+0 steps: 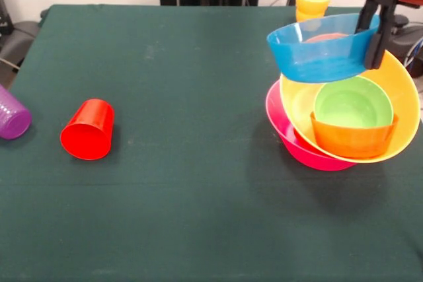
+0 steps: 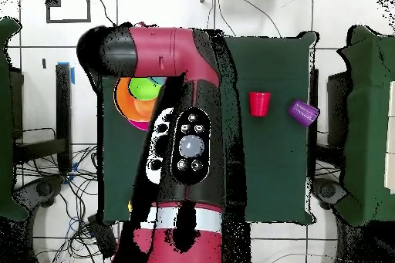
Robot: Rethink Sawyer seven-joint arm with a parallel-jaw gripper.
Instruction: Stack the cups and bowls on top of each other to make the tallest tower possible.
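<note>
Red-and-black arm [image 2: 181,121] seen stretched over green table [image 2: 270,167], nested bowls [image 2: 133,99] partly hidden beneath, red cup [image 2: 260,103] and purple cup [image 2: 303,111] lying apart.

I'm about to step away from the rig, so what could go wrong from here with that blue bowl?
1. The gripper holds the blue bowl by its rim only, tilted; it might slip.
2. The pile leans: the yellow-orange bowl sits tipped in the pink bowl, so a nudge may topple it.

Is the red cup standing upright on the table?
No, the red cup lies on its side on the green table, with its open mouth facing the front camera.
</note>
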